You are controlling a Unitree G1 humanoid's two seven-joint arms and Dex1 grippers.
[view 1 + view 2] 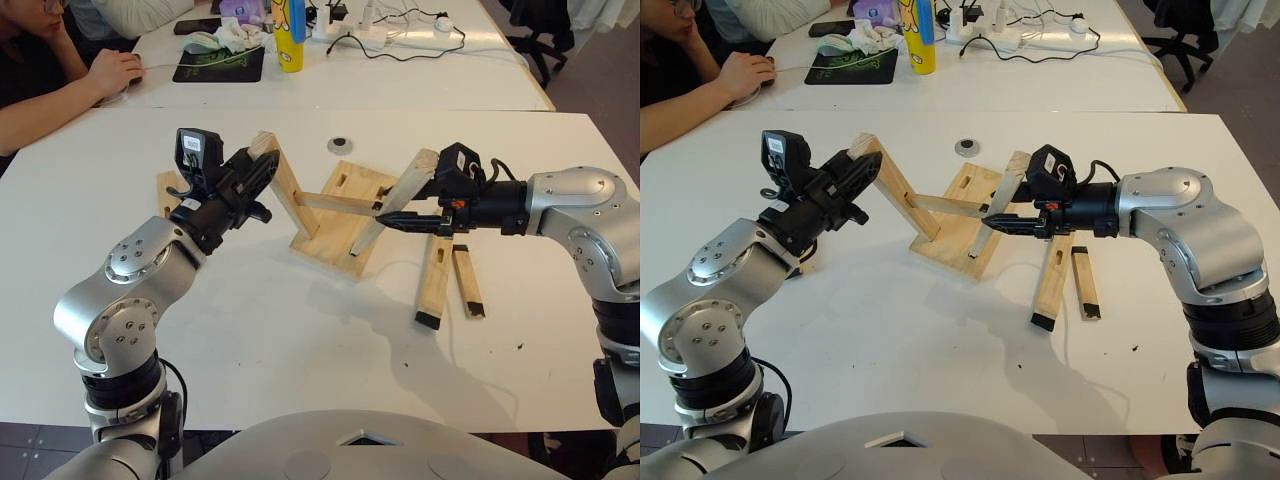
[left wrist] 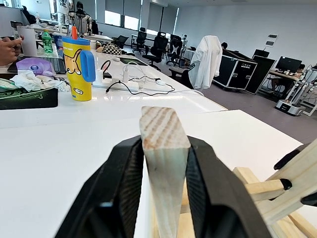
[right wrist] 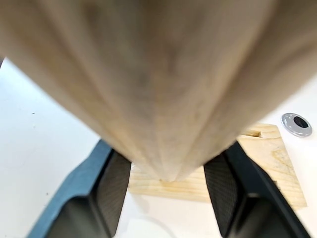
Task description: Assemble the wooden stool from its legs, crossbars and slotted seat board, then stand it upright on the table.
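Left eye view, near to far. Left gripper (image 1: 262, 170) is clamped on the upper end of a wooden leg (image 1: 295, 195). That leg slants down to the seat board (image 1: 335, 240), which lies flat on the white table (image 1: 300, 340). Left wrist view: the cut end of this leg sits squeezed between the two black fingers (image 2: 124, 183).

Right gripper (image 1: 392, 218) is closed around the second leg (image 1: 412, 175), partway along its length. This leg also tilts, with its lower end over the board. Right wrist view: black pads (image 3: 114, 188) sit on either side of the wood.

A crossbar (image 1: 340, 203) runs between the two held legs, above the board.

Under the right arm a spare leg (image 1: 435, 285) and a shorter bar (image 1: 468, 283) lie side by side, just apart. Another wood piece (image 1: 168, 190) lies behind the left arm.

Beyond the board is a round grey grommet (image 1: 341, 145). On the far table are a yellow bottle (image 1: 289, 35) and a black mat (image 1: 220, 65).
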